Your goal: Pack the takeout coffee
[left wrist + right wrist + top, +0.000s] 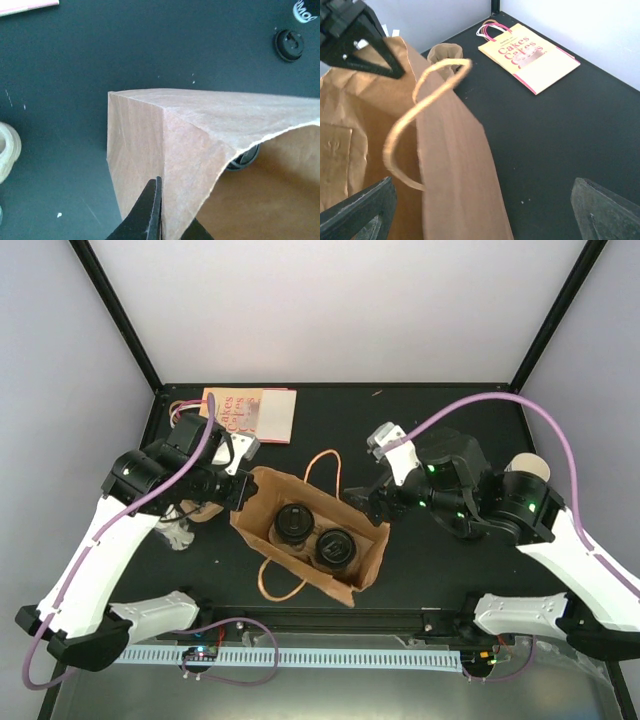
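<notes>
Top view: brown paper bag [258,505] stands open-mouthed at centre of the black table [440,440], its twisted-paper handles [325,465] splayed outward on the far and near sides.

Takeout coffee [294,522]: inside the bag, upright, black lid up, in the left half. A second lidded cup [334,548] sits just to its right, also inside. In the left wrist view only a sliver of one black lid [245,157] shows under the torn rim.

Left gripper [238,492]: jaws fully closed, pinching the bag's left wall at the rim. The left wrist view shows the black fingers [151,207] clamped on the paper close to a corner fold.

Right gripper [375,502]: jaws spread wide, holding nothing, at the bag's right rim. In the right wrist view the bag's wall and one handle loop [420,115] stand between the spread fingers [360,210]; whether they touch the paper, I cannot tell.

Other: a flat yellow-and-pink "Cakes" bag [250,412] lies at the far left of the table, well apart from the brown bag.
</notes>
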{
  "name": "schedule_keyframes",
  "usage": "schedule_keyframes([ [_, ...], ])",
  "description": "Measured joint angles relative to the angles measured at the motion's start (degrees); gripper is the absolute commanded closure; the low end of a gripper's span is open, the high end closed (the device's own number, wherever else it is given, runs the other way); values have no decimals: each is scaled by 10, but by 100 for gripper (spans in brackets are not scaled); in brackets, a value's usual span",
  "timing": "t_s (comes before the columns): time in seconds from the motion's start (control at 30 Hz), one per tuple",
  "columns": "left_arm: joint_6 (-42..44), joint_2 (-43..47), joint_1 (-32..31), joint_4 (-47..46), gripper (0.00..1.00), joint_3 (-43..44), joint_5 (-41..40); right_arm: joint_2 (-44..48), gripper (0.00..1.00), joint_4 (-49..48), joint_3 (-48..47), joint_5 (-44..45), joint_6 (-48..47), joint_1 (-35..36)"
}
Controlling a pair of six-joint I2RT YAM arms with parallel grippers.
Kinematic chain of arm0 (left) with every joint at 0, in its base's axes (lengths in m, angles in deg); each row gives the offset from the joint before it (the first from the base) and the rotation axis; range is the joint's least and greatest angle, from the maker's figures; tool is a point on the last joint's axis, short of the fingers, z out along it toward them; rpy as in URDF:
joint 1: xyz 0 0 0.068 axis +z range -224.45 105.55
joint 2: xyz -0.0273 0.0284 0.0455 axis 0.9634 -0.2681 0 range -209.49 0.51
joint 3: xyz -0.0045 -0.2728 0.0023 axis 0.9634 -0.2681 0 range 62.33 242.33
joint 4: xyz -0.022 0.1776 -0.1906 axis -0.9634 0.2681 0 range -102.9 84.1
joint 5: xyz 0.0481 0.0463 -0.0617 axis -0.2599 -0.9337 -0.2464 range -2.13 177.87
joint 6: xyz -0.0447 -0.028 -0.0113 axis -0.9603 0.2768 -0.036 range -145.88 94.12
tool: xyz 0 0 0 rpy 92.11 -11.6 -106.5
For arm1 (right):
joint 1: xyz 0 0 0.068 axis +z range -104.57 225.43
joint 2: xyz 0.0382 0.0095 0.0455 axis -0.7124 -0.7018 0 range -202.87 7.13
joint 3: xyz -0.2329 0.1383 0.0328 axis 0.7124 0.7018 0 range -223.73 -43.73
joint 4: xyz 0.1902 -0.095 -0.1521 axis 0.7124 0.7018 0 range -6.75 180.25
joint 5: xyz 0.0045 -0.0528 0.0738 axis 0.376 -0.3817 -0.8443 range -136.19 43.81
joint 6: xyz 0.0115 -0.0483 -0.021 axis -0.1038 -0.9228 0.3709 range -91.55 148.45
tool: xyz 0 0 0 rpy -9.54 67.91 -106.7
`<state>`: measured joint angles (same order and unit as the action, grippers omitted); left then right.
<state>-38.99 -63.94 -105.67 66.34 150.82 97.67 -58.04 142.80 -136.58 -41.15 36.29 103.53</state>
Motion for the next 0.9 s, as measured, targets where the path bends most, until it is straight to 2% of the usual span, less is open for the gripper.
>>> schedule_keyframes([
  [0.23, 18, 17, 0, -48, 98, 0, 13, 43, 8, 0, 33, 0, 3, 0],
  [0.43, 25, -14, 0, -66, 99, 3, 26, 40, 10, -2, 36, 10, 7, 0],
  [0.57, 29, -66, 2, -66, 98, 23, 26, 39, 10, -12, 36, 34, 18, 0],
  [0.9, 91, -249, 63, -64, 98, 174, 32, 38, 6, -13, 47, 131, 47, 0],
])
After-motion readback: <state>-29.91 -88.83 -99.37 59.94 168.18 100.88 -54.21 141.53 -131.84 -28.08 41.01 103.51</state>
